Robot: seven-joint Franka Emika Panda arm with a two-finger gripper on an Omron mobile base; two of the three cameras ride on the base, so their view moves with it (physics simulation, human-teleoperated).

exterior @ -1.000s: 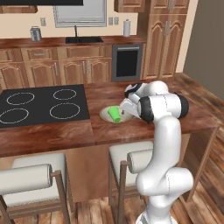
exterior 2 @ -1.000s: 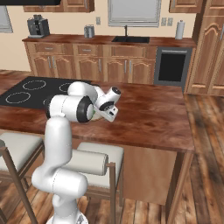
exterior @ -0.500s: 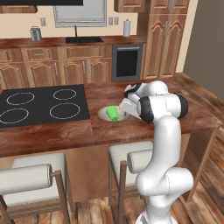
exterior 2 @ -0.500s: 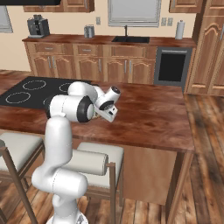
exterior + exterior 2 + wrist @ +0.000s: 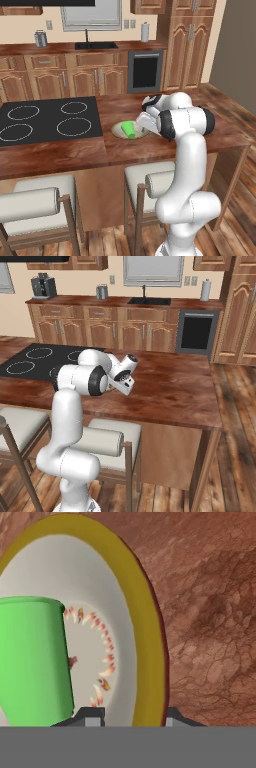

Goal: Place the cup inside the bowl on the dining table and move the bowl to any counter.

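My gripper [image 5: 129,716] is clamped on the tan rim of the shallow round beige-cream bowl [image 5: 142,637], one finger inside the rim and one outside. One bowl and one small bright green tapered cup [image 5: 32,662] are present. The cup lies on its side inside the bowl, off-centre. The bowl rests on the glossy reddish-brown wooden dining table [image 5: 125,150], just beside the inset black four-ring cooktop [image 5: 47,119]; from the left base camera the cup [image 5: 130,130] shows as a single green shape in the bowl [image 5: 120,131].

Hazards, as I judge them:
- The grip is on one edge only. A fast lift may tilt the bowl and tip the cup out.
- A thin rim may slip between my fingers [image 5: 90,717] during transport.
- One grey canister stands on the far wall counter [image 5: 60,49]; placement there needs clearance.
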